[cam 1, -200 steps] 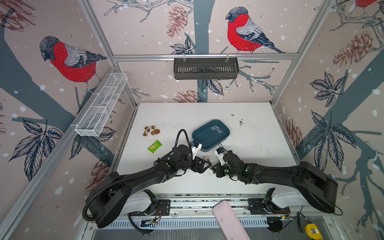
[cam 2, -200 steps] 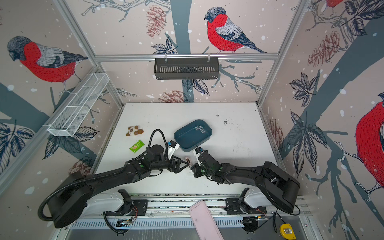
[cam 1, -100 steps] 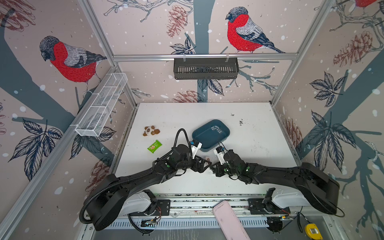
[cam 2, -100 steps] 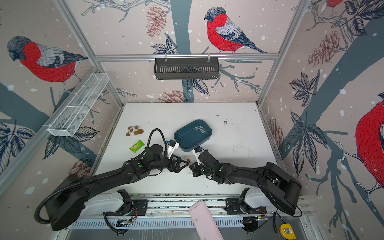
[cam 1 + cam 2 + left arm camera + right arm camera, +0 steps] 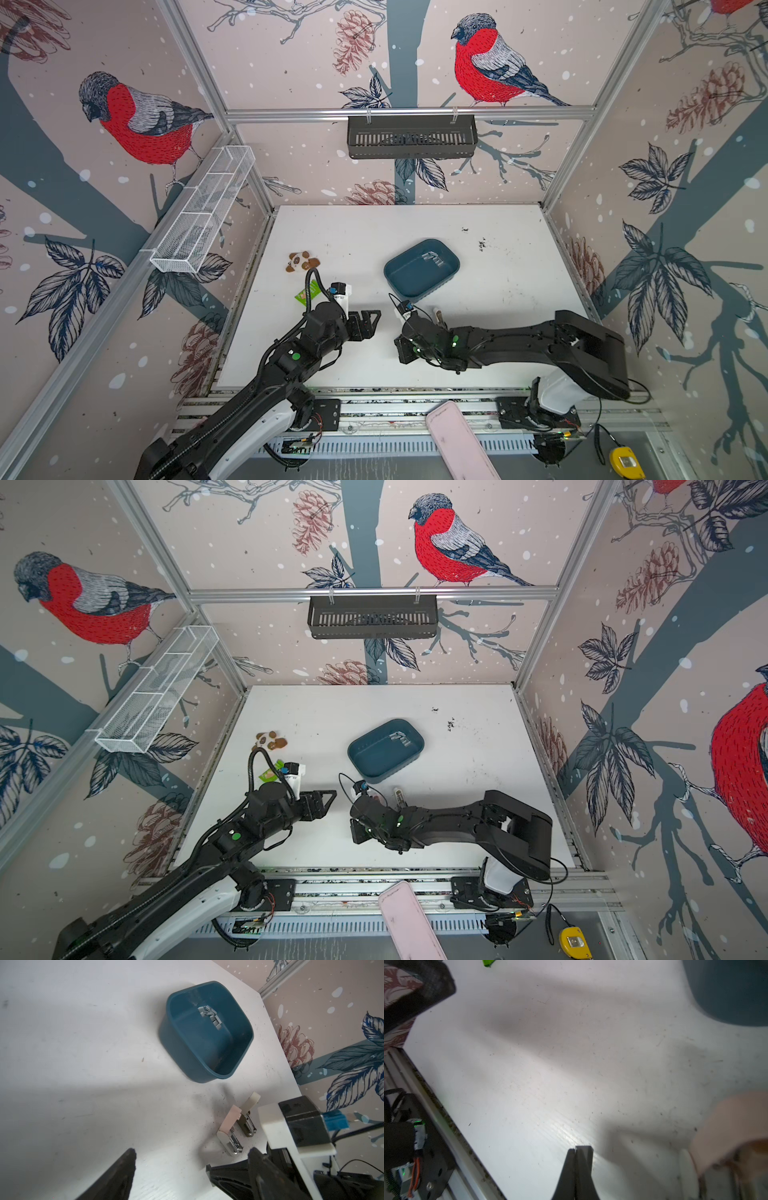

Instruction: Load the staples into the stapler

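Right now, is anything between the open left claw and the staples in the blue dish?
Only the near wall of the blue dish. The staples lie inside it; bare table runs from the left gripper up to it. The mini staplers lie aside.

matte black left arm [image 5: 266, 386], matching right arm [image 5: 519, 343], white base shells [image 5: 552, 390], green dots [image 5: 295, 356], ribbed cable loop [image 5: 308, 291], blue camera plug [image 5: 334, 1120]

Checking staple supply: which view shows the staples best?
The left wrist view: the staples lie close and sharp, a grey heap inside the blue tray. In both top views they are tiny pale specks; the right wrist view shows only a small strip at the right gripper's fingertips.
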Motion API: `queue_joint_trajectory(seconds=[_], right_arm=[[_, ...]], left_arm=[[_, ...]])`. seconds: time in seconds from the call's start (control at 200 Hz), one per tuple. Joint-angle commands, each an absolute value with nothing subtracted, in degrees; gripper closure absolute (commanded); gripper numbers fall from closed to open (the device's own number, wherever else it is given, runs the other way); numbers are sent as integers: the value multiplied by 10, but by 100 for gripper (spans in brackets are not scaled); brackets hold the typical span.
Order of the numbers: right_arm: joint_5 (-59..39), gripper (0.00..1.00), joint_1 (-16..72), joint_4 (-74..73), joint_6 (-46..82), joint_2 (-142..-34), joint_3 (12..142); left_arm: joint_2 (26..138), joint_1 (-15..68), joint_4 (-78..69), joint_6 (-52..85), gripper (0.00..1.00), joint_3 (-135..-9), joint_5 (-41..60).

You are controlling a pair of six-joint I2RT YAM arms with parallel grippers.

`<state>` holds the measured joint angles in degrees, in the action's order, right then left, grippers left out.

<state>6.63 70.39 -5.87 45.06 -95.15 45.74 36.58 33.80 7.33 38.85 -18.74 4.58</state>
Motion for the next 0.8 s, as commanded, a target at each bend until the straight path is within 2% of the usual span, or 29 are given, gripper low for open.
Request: queue_joint_trajectory(seconds=[0.0, 0.135, 0.245, 0.48, 0.795], right_arm=[[128, 94, 712, -12, 491, -992, 496], [141, 84, 718, -18, 505, -1017, 519], [133, 75, 717, -40, 507, -1011, 512], [113, 76, 718, -84, 481, -938, 456], [161, 76, 705, -10, 448, -788, 367]], left_arm=[[343, 332, 103, 426, 20, -177, 13], [360, 332, 111, 426, 25, -181, 11], [383, 332, 107, 420, 34, -184, 21], [426, 338, 91, 425, 51, -174, 70], [491, 508, 117, 553, 52, -191, -52]])
